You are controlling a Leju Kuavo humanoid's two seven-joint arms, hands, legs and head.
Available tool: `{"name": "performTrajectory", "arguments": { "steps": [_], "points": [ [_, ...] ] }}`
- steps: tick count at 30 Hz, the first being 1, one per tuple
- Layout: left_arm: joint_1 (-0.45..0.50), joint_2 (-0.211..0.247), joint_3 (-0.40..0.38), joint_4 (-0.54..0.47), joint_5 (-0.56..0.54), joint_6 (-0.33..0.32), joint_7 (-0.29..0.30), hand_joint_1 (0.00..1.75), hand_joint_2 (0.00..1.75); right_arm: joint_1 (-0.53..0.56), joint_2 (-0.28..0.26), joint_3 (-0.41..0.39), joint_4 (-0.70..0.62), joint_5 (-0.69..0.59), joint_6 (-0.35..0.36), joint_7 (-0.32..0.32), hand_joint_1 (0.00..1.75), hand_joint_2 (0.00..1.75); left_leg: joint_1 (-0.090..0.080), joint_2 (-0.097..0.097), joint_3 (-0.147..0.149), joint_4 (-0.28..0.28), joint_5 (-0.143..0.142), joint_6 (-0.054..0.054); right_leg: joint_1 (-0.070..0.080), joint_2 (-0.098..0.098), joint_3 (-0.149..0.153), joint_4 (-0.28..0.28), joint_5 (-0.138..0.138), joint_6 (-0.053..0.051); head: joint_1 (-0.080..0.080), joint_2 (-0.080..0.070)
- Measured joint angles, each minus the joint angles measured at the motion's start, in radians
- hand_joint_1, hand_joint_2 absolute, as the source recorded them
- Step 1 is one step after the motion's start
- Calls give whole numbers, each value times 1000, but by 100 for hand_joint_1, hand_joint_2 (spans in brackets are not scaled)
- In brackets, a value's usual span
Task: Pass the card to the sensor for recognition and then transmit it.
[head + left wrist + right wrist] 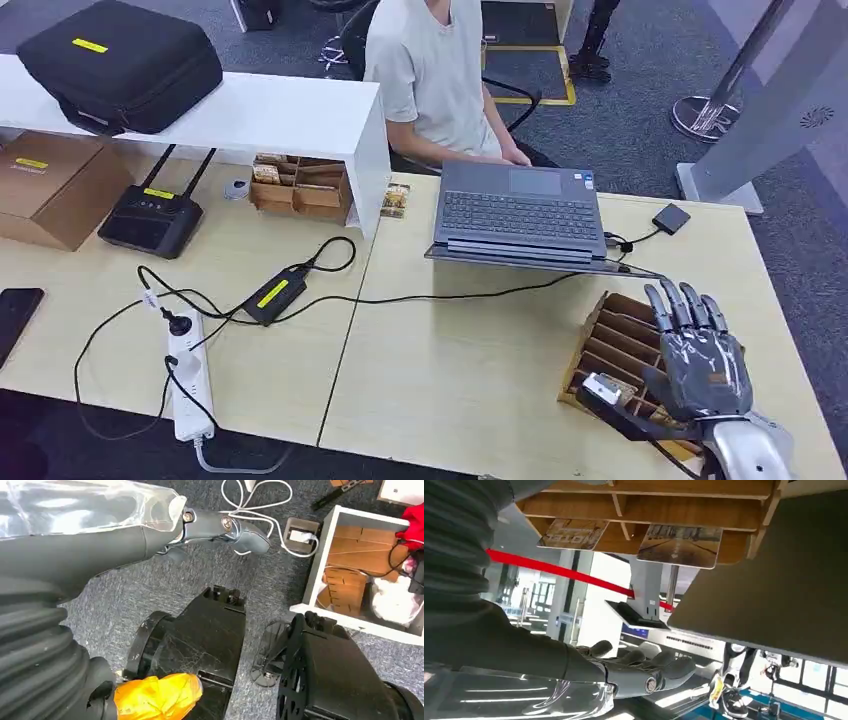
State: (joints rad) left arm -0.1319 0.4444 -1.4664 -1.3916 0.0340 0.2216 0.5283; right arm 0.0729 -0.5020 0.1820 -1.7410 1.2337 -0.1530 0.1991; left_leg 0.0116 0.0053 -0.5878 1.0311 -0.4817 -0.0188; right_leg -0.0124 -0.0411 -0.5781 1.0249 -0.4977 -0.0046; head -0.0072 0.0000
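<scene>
head view has our right hand (697,352) hovering over the wooden card rack (615,335) at the near right corner of the table (470,370), fingers stretched out flat and apart, holding nothing. the rack's slots run across it and we can't really pick out any single card from up there, the hand covers the near end.

right wrist view is way more useful: two cards poke out of the rack slots, one with a road-ish picture, the card (680,545) closest to the open side, and a second card (573,533) with lettering next to it. our fingers (659,672) are well apart from both, straight and empty.

handling guess: thin stiff plastic, basically weightless, glossy so probably slippery. we'd pinch the exposed edge sticking out of the slot, thumb on one face and a finger on the other, and pull straight along the slot so it doesn't jam or bend. too light a pinch and it'll slide out.

left hand (220,527) hangs down beside our body over the carpet, fingers look loosely extended with nothing in them.

what's murky: we figure the small black box (671,218) on a cable past the laptop (520,215) is the sensor, but that's a guess, no markings readable. a person sits behind the laptop. how deep the cards sit in the rack is hidden, and the text on them is too blurry to read.
</scene>
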Motion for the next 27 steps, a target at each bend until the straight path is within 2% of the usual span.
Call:
{"name": "performTrajectory", "arguments": {
  "steps": [14, 19, 27],
  "points": [
    [0, 1, 0, 0, -4, 0, 0, 0, 175, -10, 3, 33, 21, 3, -1, 1, 0, 175, 0, 0, 0, 0, 0, 0, 0, 0, 0, 0, 0, 0, 0, 0],
    [-1, 2, 0, 0, -10, -2, 0, 0, 175, -23, 4, 39, 37, 24, -4, 19, 0, 175, 0, 0, 0, 0, 0, 0, 0, 0, 0, 0, 0, 0, 0, 0],
    [-8, 2, 0, 0, -13, -25, -6, 0, 175, -39, 9, -9, 103, 38, -54, 31, 0, 175, 0, 0, 0, 0, 0, 0, 0, 0, 0, 0, 0, 0, 0, 0]
  ]
}}
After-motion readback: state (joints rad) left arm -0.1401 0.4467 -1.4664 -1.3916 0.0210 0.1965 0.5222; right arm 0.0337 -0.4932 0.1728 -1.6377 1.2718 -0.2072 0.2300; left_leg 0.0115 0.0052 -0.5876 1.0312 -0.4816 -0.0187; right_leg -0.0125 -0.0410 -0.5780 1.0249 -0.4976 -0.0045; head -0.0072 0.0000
